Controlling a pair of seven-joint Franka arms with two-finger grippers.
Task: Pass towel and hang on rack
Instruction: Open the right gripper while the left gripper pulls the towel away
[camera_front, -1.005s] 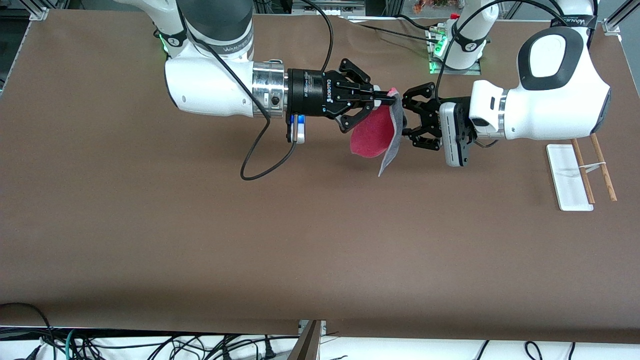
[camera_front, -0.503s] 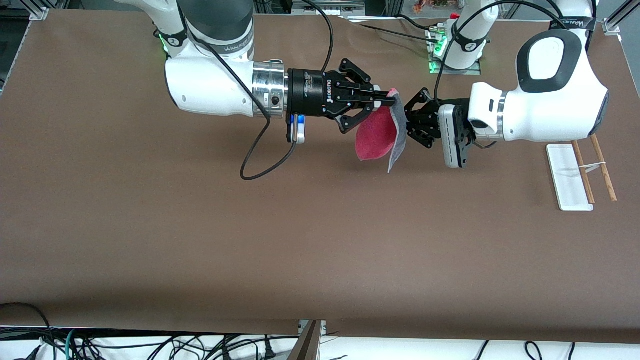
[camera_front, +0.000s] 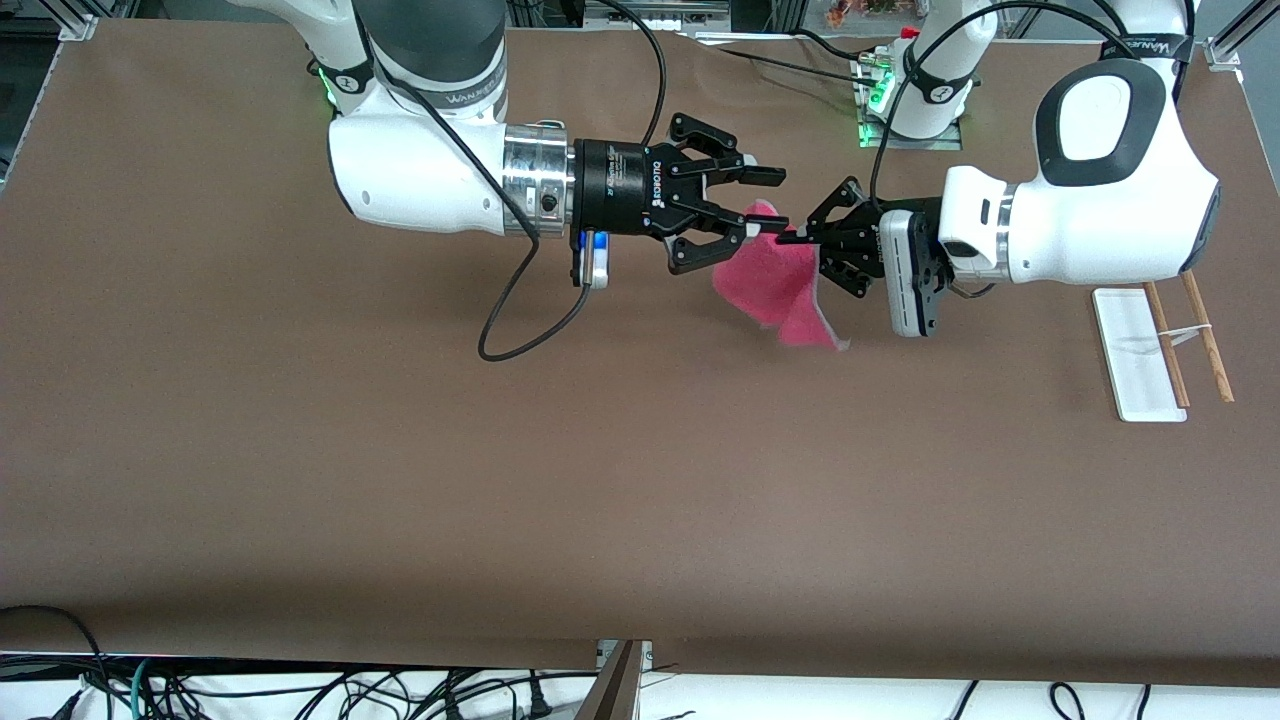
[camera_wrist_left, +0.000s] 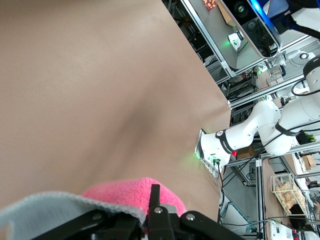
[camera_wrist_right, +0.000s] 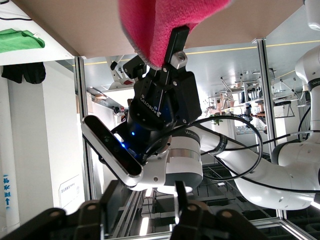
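Towel (camera_front: 778, 288) up in the air over the middle of the table (camera_front: 400, 450), nearer the edge where the bases stand, pink-red face outward. Pinched at its upper corner by the left gripper (camera_front: 790, 238), fingers pressed together on the cloth; rest of the cloth drooping below and just beside that gripper, toward the right arm's end. In the left wrist view, same towel (camera_wrist_left: 135, 195) bunched right at the black fingertips, pink pile with a pale grey stitched hem. Right gripper (camera_front: 762, 200) higher than the left one, tips nearly meeting it, fingers spread apart: upper finger well clear above the cloth, lower finger close by the towel's top edge, contact there not discernible. In the right wrist view, towel (camera_wrist_right: 160, 30) hanging from the left gripper's closed tips, right gripper's own fingers apart in the foreground. Rack (camera_front: 1140, 355) standing near the table's edge at the left arm's end, white base flat, two thin wooden rods leaning beside it, well apart from towel and both grippers.
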